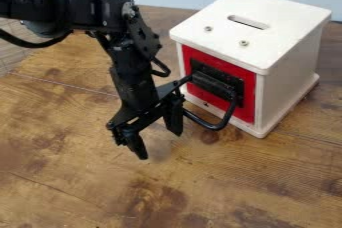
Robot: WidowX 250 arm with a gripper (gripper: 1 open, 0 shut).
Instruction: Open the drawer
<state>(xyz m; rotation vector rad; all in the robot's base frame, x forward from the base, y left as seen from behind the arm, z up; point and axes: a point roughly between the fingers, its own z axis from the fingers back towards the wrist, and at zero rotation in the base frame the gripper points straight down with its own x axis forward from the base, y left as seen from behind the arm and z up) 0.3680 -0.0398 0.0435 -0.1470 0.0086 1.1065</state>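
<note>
The red drawer point(214, 64) sits flush in the front of a cream-white cube cabinet point(286, 42) at the right. Its large black loop handle point(211, 112) reaches out and down toward the table. My black gripper point(155, 136) hangs from the arm point(114, 32), just left of the handle and close above the wooden table. Its two fingers point down and stand apart, open, with nothing between them. The right finger point(174, 122) is right beside the loop's left end; whether they touch I cannot tell.
The cabinet has a slot point(247, 20) in its top. The wooden table point(80, 187) spreads out in front and to the left. A pale wall edge lies behind the cabinet.
</note>
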